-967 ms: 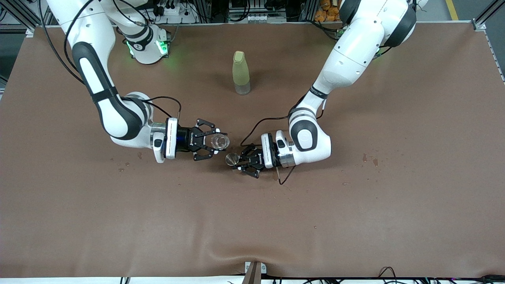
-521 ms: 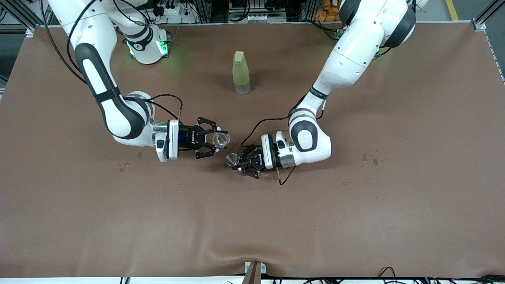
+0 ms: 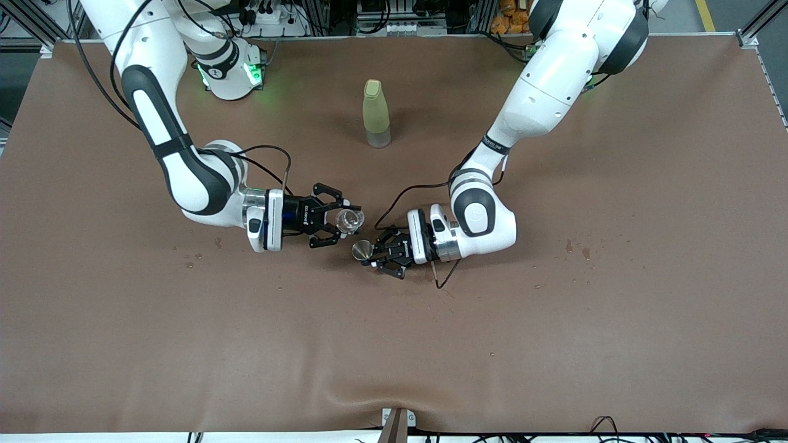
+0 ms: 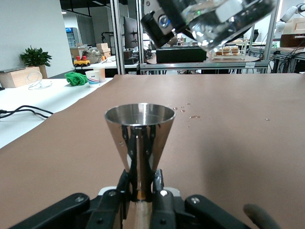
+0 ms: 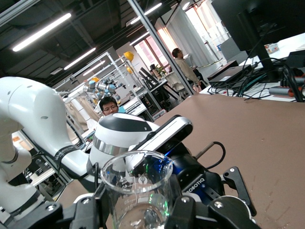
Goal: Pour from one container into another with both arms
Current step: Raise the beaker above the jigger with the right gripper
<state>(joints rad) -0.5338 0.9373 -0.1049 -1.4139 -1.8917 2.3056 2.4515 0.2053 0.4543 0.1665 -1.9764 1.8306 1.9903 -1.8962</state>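
1. the brown counter is bare over its nearest stretch, with small wet spots toward the left arm's end and a few more droplets toward the right arm's end
2. the left end effector is low over the middle of the counter, clenched on the stem of a metal cone cup; in the left wrist view the cone cup stands upright with its open mouth up, its narrow stem pinched between the black fingers
3. the left arm comes down from its base at the top edge and bends at the wrist to lie nearly flat above the counter
4. the right end effector is just beside the left one and a little higher in the front view, clenched around a clear glass beaker; in the right wrist view the glass beaker is gripped on both sides by the fingers
5. in the left wrist view the glass beaker hangs tilted above the cone cup, near it and apart from it
6. the right arm reaches from its green-lit base toward the middle
7. a pale yellow-green bottle with its cap on stands upright on the counter farther from the front camera than both end effectors, well apart from them
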